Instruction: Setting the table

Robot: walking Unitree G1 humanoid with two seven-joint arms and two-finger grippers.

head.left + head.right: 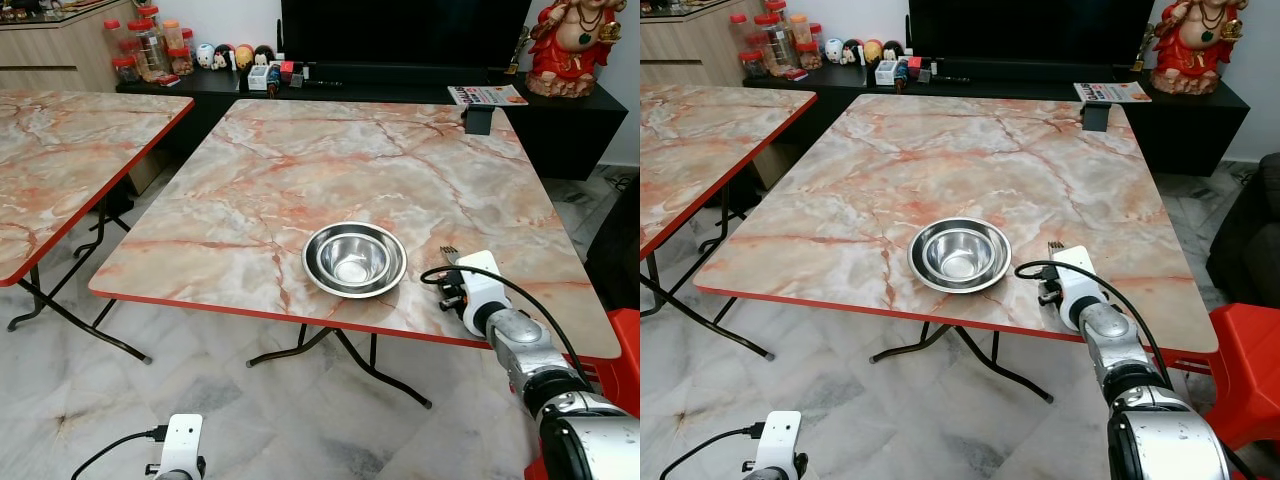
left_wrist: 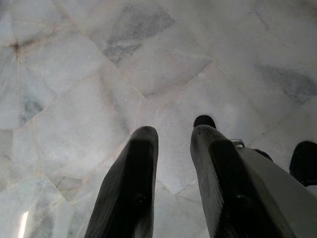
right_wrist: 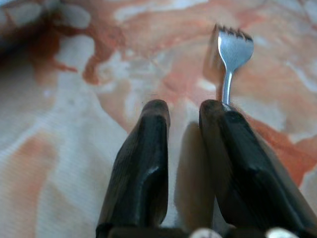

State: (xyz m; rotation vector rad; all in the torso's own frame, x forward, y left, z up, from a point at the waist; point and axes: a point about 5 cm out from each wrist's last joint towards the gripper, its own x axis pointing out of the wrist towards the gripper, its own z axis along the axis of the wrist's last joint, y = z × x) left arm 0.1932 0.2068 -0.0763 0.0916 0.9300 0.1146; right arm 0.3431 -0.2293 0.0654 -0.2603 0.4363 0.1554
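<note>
Right gripper (image 3: 184, 116), fingers slightly apart and empty, hovers over the fork (image 3: 233, 52) right of the bowl (image 1: 354, 259). Thin, stiff, slippery; better pinch its handle.

Marble floor (image 1: 120, 400), black TV unit (image 1: 560, 110) w/ red statue (image 1: 570, 45).

The fork's (image 3: 234, 54) handle is hidden under the right tool (image 3: 184, 116).

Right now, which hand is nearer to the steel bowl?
Right. The right hand is over the table beside the bowl, by a fork. The left hand hangs low above the floor.
</note>
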